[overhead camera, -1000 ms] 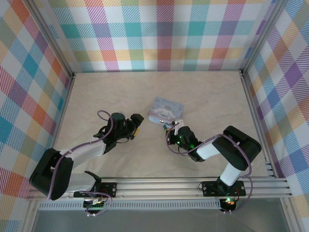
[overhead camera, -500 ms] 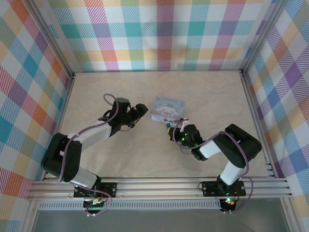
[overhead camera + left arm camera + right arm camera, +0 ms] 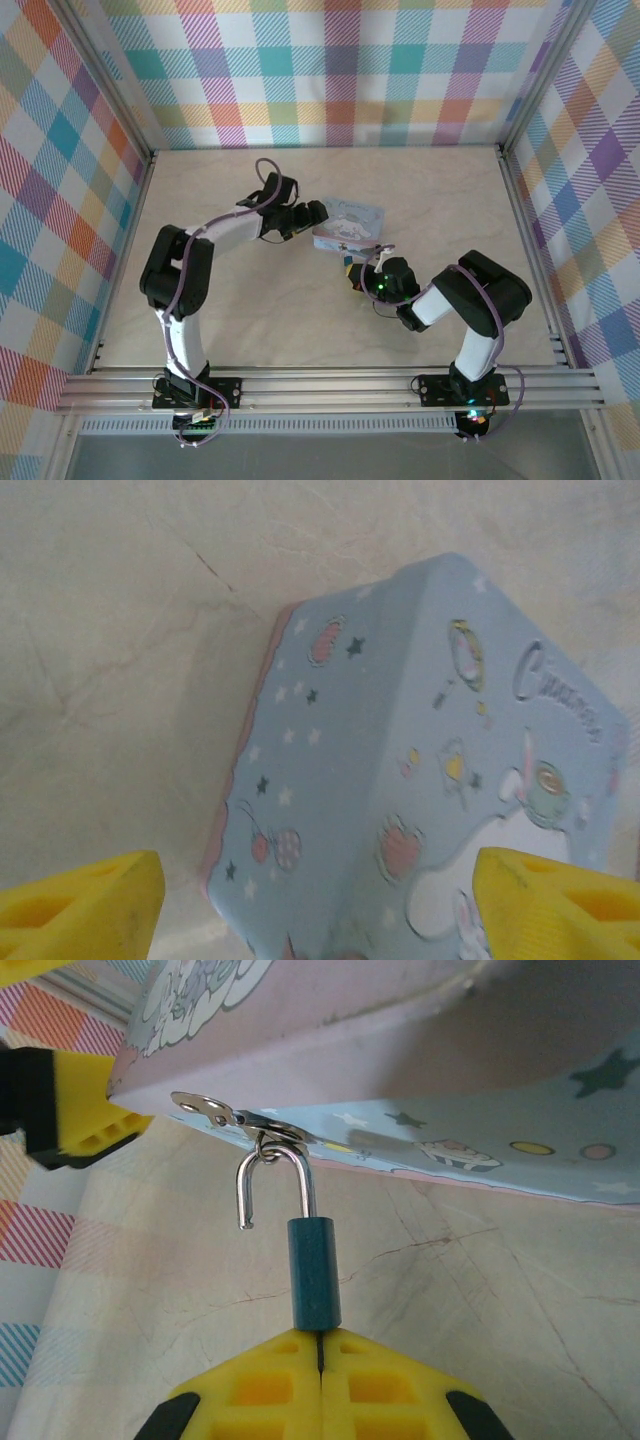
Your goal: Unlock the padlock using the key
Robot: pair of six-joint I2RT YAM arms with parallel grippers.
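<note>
Work surface: a pale tabletop with a marbled, stone-like print. Thin dark veins show in both wrist views. It carries no visible marks or spills.

Enclosure: checked wall panels in pink, teal, orange and purple stand on the far side and both flanks, held in metal posts. A metal rail runs along the near edge with both arm bases fixed to it.

Tin: light blue with a cartoon print and a pink lower edge. It rests on the tabletop a little right of centre.

Left gripper: reached across to the tin's left end. Its yellow fingers are spread wide and released, and the tin lies ahead between them. Contact with the tin cannot be confirmed.

Padlock: a small teal cylinder at the near front edge of the tin. Its steel shackle is hooked through the tin's metal hasp. One leg of the shackle stands free of the body, so the lock reads as open.

Right gripper: just in front of the tin, with its yellow fingers pressed together and clenched on the lower end of the padlock body. Any key there is hidden by the fingers.
</note>
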